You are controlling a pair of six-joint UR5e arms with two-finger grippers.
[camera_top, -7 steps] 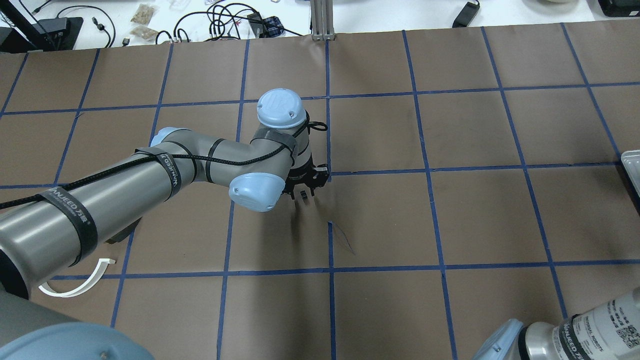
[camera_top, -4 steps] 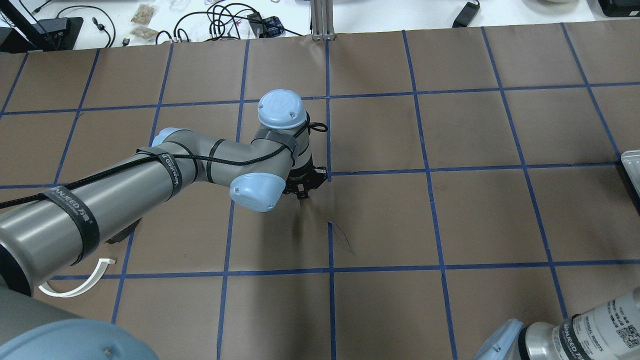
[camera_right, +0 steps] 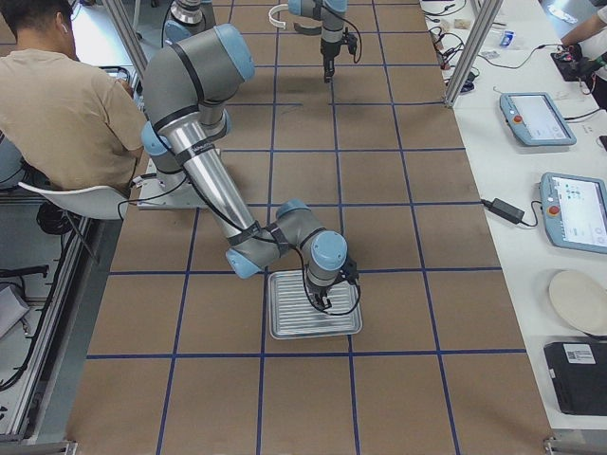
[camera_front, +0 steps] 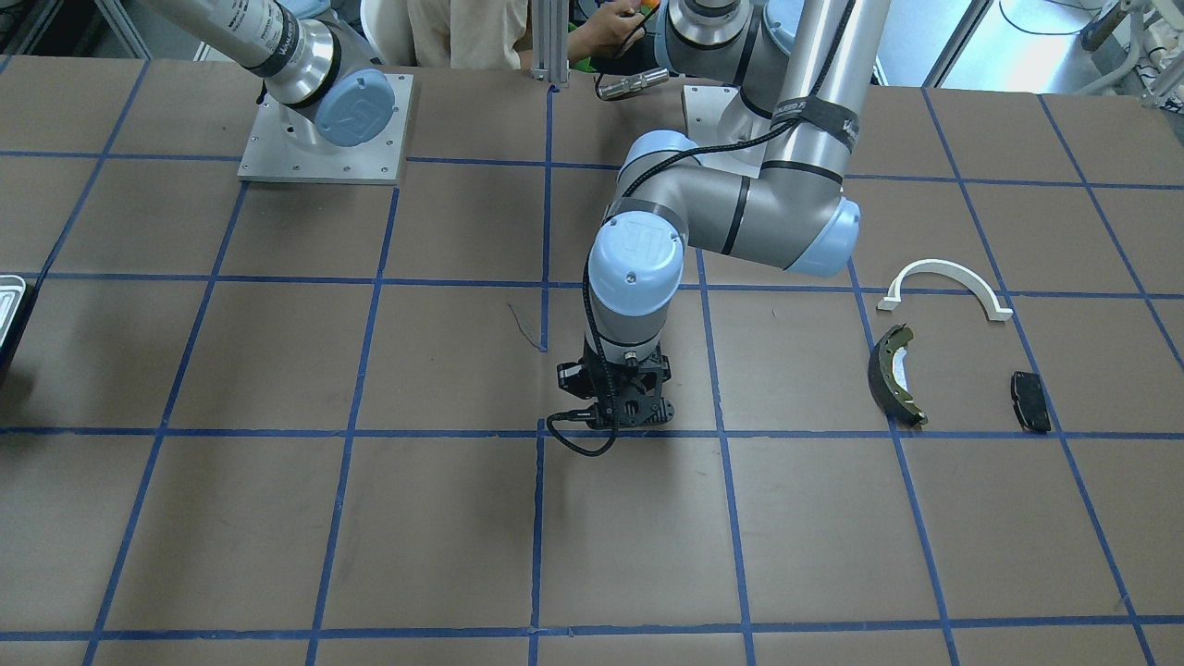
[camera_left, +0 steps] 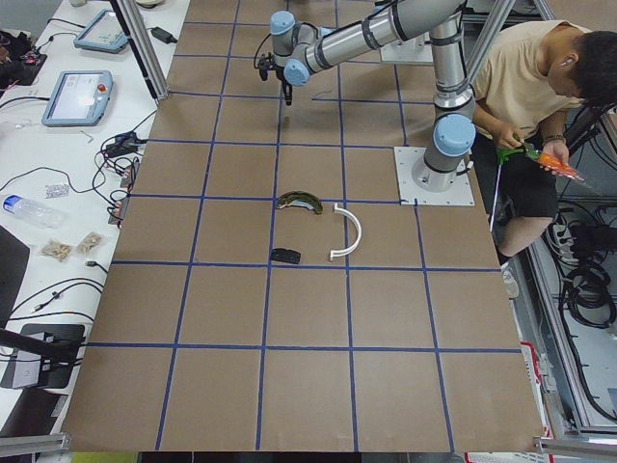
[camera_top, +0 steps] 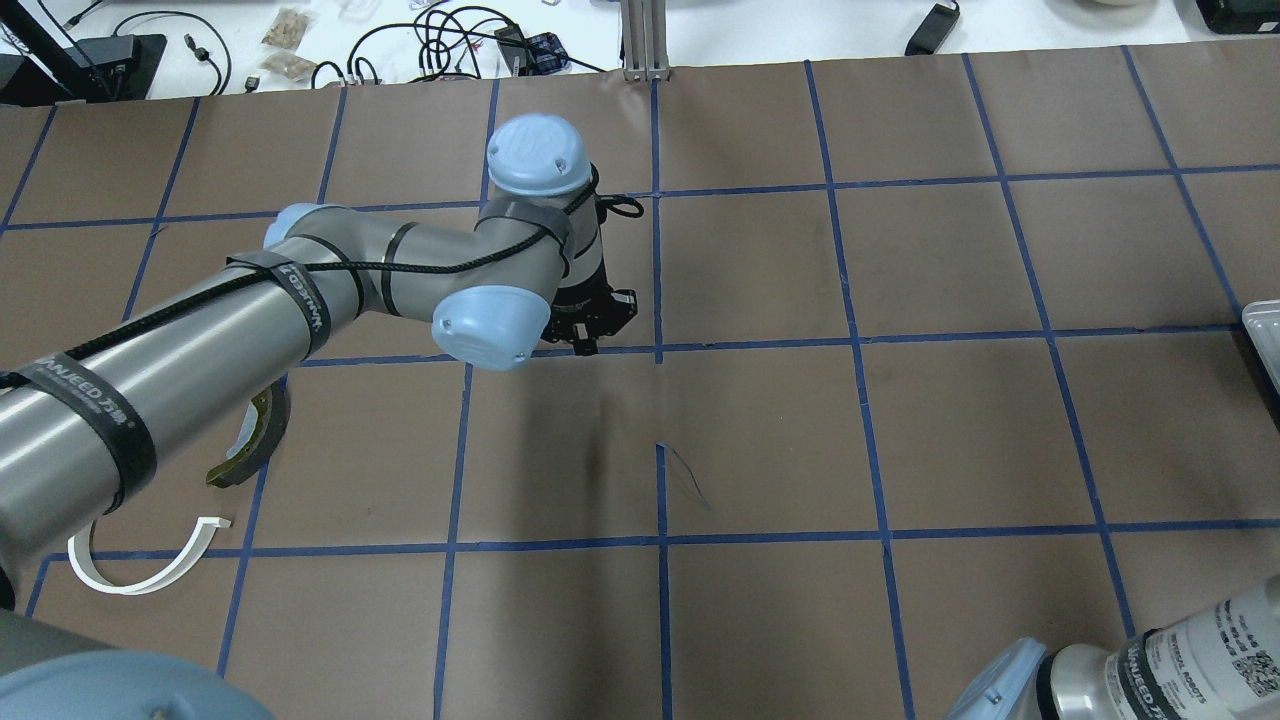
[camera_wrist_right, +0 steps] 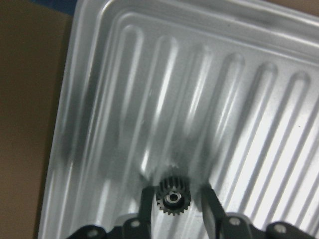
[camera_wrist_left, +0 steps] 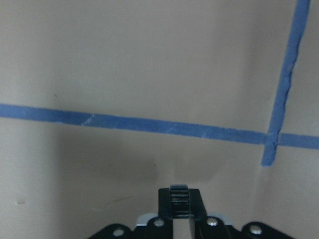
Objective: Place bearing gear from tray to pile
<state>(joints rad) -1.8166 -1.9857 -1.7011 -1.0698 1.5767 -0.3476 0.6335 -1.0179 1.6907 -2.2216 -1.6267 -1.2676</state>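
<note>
My left gripper [camera_wrist_left: 179,191] is shut on a small dark bearing gear [camera_wrist_left: 179,198] and holds it above the brown table, near a blue tape crossing; it also shows in the overhead view [camera_top: 590,345] and front view [camera_front: 629,421]. The pile lies apart from it: white arch [camera_front: 943,282], brake shoe [camera_front: 895,375], black pad [camera_front: 1030,400]. My right gripper [camera_wrist_right: 174,191] is open over the silver tray [camera_wrist_right: 239,99], its fingers on either side of a second bearing gear [camera_wrist_right: 172,196] lying in the tray.
The tray [camera_right: 285,322] sits at the table's right end; only its corner shows in the overhead view [camera_top: 1262,330]. A seated person [camera_left: 540,106] is beside the robot bases. Cables and devices lie on the white bench [camera_top: 300,40] beyond the table.
My left gripper's fingers closed together, then the arm moved away from the robot and leftward. The brake shoe, hidden under the arm before, now shows.
</note>
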